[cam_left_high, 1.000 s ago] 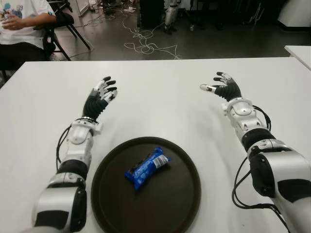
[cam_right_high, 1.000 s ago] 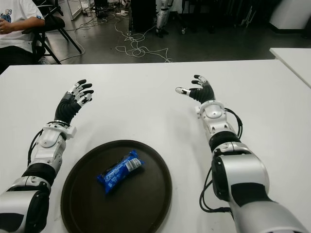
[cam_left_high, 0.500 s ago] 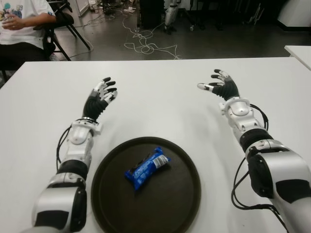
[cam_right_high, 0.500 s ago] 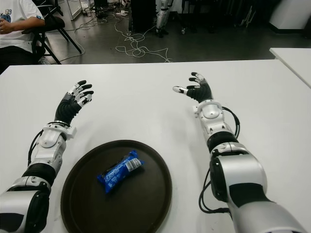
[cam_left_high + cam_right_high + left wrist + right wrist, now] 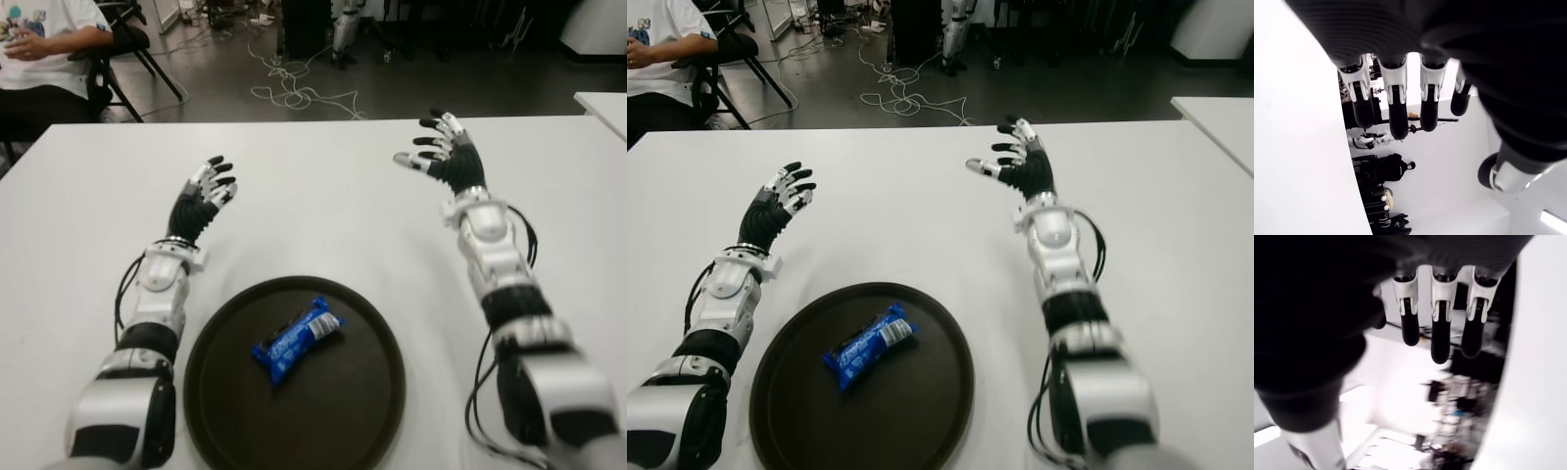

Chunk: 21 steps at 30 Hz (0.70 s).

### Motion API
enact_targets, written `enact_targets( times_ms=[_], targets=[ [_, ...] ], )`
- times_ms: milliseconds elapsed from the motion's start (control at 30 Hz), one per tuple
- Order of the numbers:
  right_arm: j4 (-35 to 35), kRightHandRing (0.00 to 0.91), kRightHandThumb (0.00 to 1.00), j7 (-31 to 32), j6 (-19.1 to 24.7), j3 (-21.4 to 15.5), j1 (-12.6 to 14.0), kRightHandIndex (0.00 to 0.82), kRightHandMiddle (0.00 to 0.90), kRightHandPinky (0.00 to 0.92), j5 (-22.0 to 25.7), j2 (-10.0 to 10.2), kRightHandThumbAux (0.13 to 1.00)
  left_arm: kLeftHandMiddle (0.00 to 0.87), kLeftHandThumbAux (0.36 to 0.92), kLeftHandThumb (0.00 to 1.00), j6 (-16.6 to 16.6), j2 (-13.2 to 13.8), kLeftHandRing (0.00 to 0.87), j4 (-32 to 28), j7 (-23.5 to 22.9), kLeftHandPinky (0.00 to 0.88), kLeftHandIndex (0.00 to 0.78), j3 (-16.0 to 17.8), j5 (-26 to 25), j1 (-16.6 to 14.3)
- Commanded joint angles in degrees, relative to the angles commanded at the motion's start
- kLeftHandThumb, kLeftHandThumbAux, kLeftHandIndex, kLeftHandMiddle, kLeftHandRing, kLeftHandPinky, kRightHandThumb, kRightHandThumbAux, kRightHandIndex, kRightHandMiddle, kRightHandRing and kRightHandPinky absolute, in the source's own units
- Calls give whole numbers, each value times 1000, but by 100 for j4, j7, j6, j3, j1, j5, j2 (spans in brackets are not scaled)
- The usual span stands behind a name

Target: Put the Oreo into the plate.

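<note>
A blue Oreo packet (image 5: 295,339) lies inside the round dark plate (image 5: 362,411) near the table's front edge, tilted diagonally. My left hand (image 5: 208,188) is over the white table beyond the plate's left side, fingers spread and holding nothing. My right hand (image 5: 438,152) is raised above the table far beyond the plate's right side, fingers spread and empty. Both wrist views show straight fingers (image 5: 1393,105) with nothing between them.
The white table (image 5: 323,196) spreads around the plate. A seated person (image 5: 44,49) is at the far left beyond the table edge. Cables (image 5: 294,93) lie on the floor behind. Another white table corner (image 5: 602,103) shows at the right.
My right hand has lifted and moved farther from me, its fingers now pointing more upward. The left hand, the Oreo and the plate have stayed put.
</note>
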Motion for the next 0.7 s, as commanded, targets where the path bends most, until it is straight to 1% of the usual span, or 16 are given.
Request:
enact_targets(
  times_ms=[67,133,233,467,600,700],
  targets=[
    [-122,275,58,2,32,-17,176,124,229,344,21,34,824,169,597,217,11,-10,162,-14,-11,193,102,0,-8,13],
    [-152,272,80,-58,71,-13,254,123,229,341,-9,102,820,168,596,218,8,-24,163,-27,-19,195,101,1,-18,25],
    [-85,263,105,-87,197,-55,190,117,222,335,0,112,811,170,592,218,-25,-34,162,-35,-13,192,104,-11,-6,39],
    [-490,253,152,-126,697,-107,224,106,209,336,78,116,803,169,579,205,-78,-27,160,-32,59,189,107,-37,40,44],
    [-842,251,185,-138,945,-179,358,106,208,334,145,123,796,168,577,212,-132,-25,161,-43,45,195,107,-16,10,62],
    [-872,253,195,-68,868,-246,611,108,212,336,193,89,791,170,577,213,-136,-32,166,-73,71,199,109,-20,16,78]
  ],
)
